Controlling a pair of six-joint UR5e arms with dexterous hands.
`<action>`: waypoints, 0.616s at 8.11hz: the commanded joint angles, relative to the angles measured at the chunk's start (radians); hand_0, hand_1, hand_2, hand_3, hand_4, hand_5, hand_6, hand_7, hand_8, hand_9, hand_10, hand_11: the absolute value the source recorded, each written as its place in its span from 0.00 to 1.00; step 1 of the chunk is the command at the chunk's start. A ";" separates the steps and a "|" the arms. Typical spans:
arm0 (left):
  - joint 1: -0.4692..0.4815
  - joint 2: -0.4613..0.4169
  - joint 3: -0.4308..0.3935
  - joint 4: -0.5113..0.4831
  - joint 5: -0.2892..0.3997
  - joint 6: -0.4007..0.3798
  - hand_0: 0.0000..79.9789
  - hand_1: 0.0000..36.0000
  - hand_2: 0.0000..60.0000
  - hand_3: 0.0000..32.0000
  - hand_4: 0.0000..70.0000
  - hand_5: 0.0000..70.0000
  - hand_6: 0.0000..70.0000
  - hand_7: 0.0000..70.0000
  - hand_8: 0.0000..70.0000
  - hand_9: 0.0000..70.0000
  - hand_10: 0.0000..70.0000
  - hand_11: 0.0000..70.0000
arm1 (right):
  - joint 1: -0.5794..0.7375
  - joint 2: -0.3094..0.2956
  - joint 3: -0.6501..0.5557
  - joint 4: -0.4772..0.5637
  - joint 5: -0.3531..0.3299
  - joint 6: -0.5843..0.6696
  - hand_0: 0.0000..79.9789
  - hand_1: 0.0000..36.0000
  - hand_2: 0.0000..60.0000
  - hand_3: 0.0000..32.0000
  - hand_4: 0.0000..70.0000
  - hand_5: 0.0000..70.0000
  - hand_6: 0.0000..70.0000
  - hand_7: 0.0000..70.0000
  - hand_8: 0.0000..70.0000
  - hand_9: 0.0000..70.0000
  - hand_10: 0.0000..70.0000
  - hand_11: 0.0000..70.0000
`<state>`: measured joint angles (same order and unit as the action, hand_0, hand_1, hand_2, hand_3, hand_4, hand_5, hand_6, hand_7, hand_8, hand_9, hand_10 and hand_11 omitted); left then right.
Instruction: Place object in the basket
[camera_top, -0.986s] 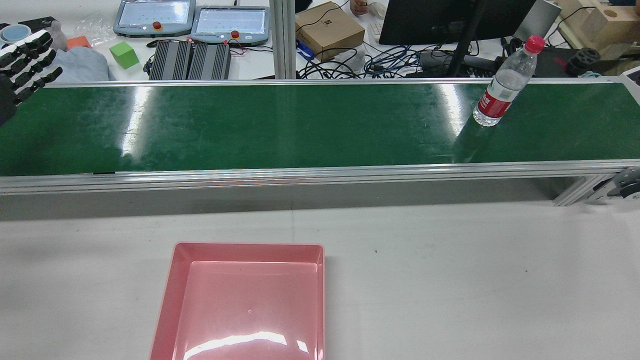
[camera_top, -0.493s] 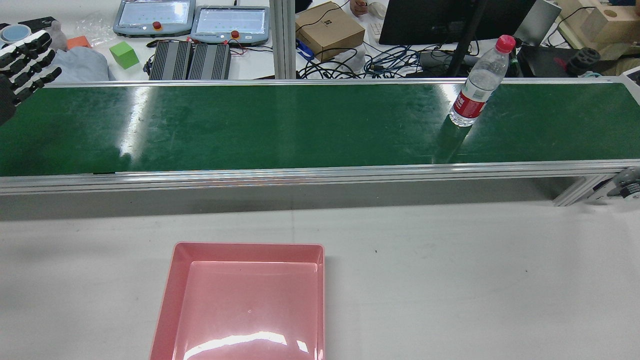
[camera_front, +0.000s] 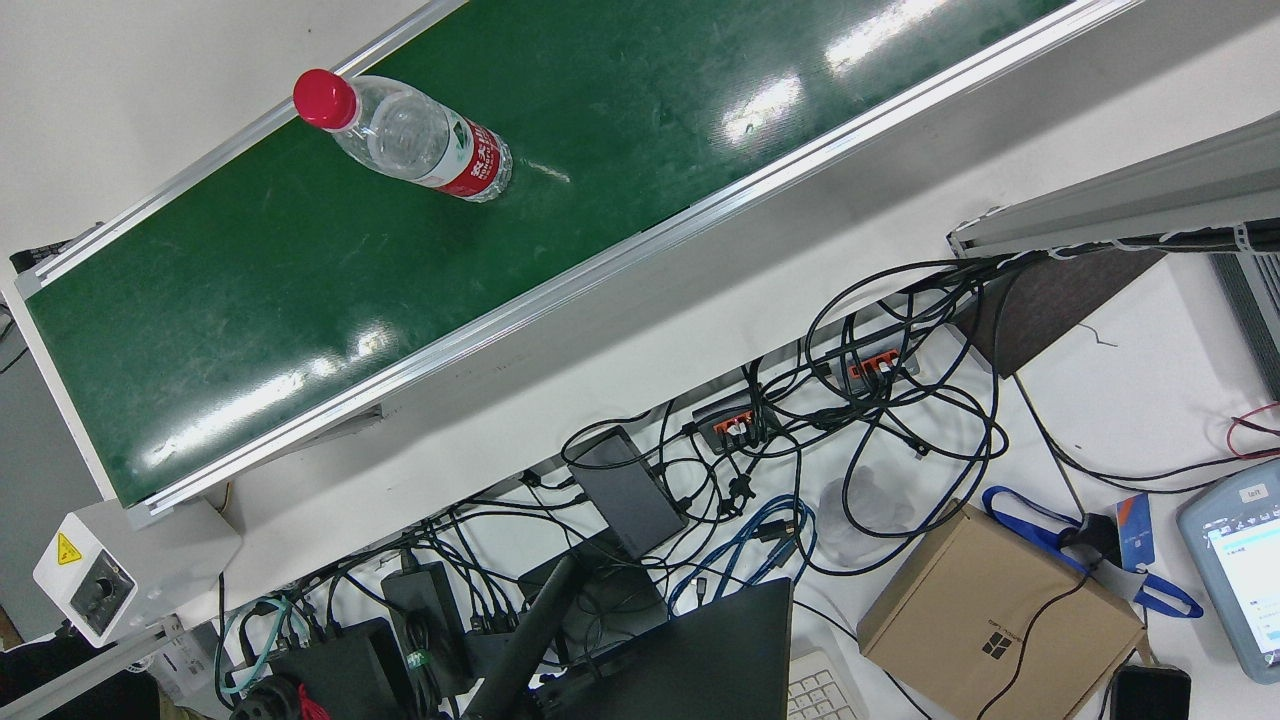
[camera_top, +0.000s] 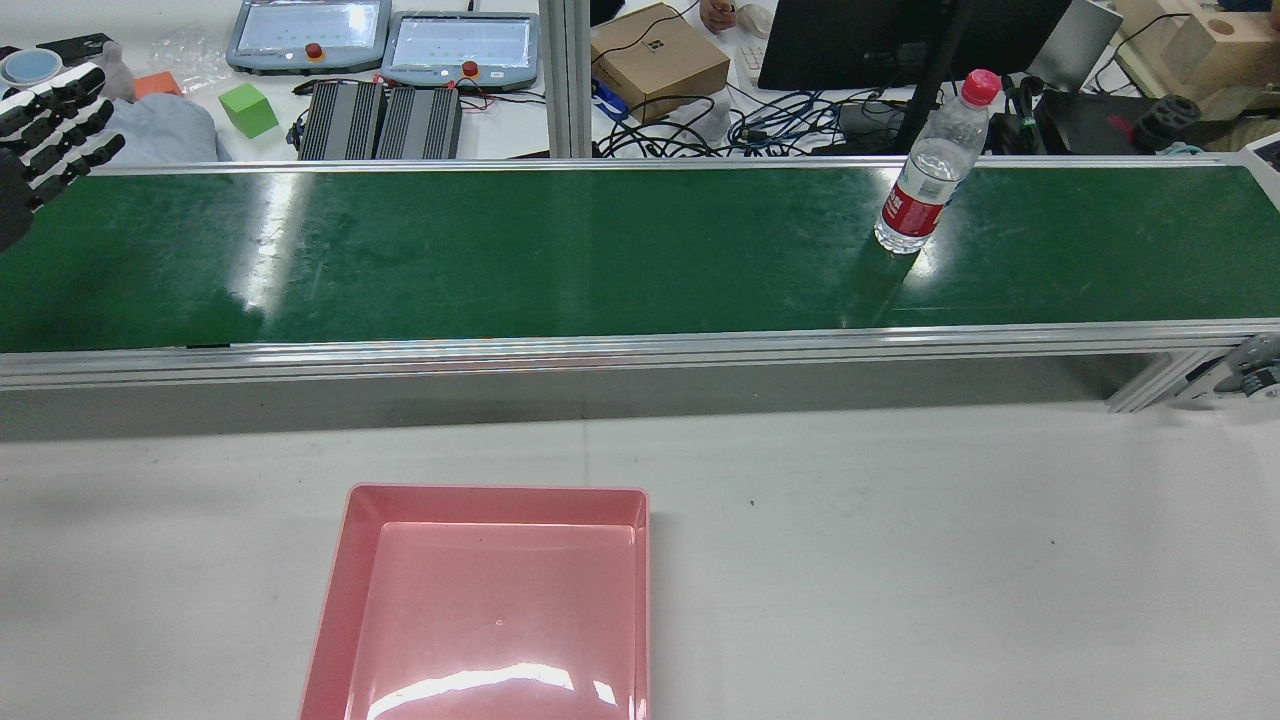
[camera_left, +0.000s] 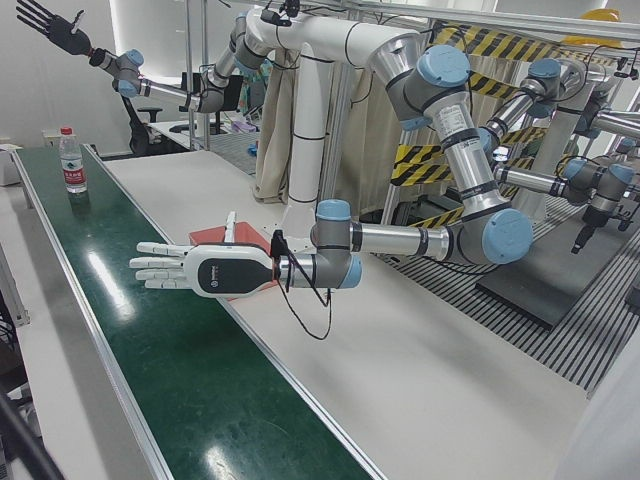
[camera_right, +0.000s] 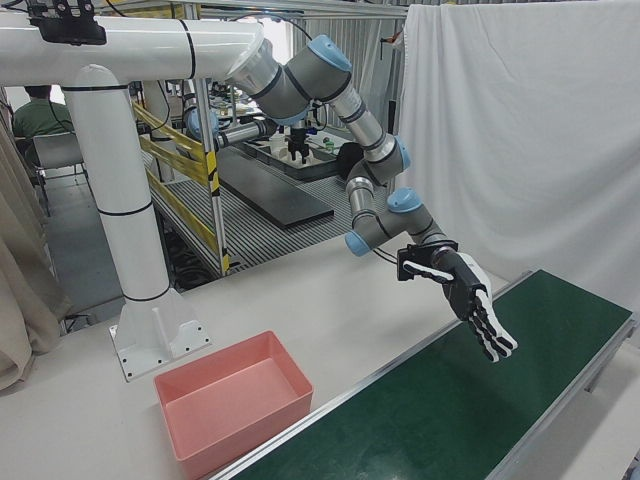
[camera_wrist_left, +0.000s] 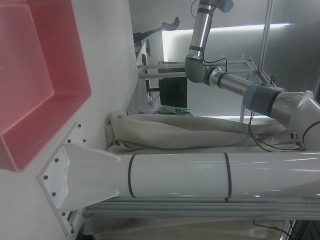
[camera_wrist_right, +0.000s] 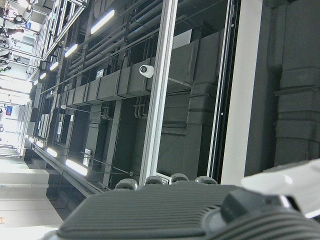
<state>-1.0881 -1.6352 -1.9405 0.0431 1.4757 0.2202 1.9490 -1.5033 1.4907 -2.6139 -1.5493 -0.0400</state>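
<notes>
A clear water bottle (camera_top: 920, 180) with a red cap and red label stands upright on the green conveyor belt (camera_top: 560, 250), toward its right end; it also shows in the front view (camera_front: 420, 140) and far off in the left-front view (camera_left: 71, 162). The empty pink basket (camera_top: 495, 495) sits on the white table in front of the belt. My left hand (camera_top: 45, 130) is open, fingers stretched flat, held over the belt's left end, far from the bottle (camera_left: 195, 270) (camera_right: 475, 310). My right hand (camera_left: 45, 22) is open, fingers spread, raised high above the station.
The belt has aluminium side rails (camera_top: 640, 345). Beyond it lie teach pendants (camera_top: 385, 45), a cardboard box (camera_top: 660, 60), a monitor and tangled cables (camera_front: 800, 460). The arms' white pedestal (camera_right: 130, 240) stands behind the basket (camera_right: 240, 440).
The bottle has travelled left along the belt, still upright. Both hands and the basket stay where they were.
</notes>
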 joint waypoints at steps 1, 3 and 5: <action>0.001 0.000 0.002 0.000 0.000 0.005 0.60 0.04 0.00 0.00 0.18 0.07 0.00 0.00 0.04 0.01 0.05 0.09 | 0.001 0.000 0.000 0.000 0.000 0.000 0.00 0.00 0.00 0.00 0.00 0.00 0.00 0.00 0.00 0.00 0.00 0.00; 0.001 0.000 0.002 0.000 0.000 0.002 0.61 0.04 0.00 0.00 0.18 0.06 0.00 0.00 0.03 0.01 0.05 0.09 | -0.001 0.000 0.000 0.000 0.000 0.000 0.00 0.00 0.00 0.00 0.00 0.00 0.00 0.00 0.00 0.00 0.00 0.00; 0.004 -0.003 -0.002 0.000 0.000 0.001 0.61 0.03 0.00 0.00 0.15 0.06 0.00 0.00 0.02 0.01 0.04 0.07 | -0.001 0.000 0.000 0.000 0.000 0.000 0.00 0.00 0.00 0.00 0.00 0.00 0.00 0.00 0.00 0.00 0.00 0.00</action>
<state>-1.0884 -1.6358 -1.9394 0.0429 1.4757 0.2216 1.9484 -1.5033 1.4905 -2.6139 -1.5494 -0.0399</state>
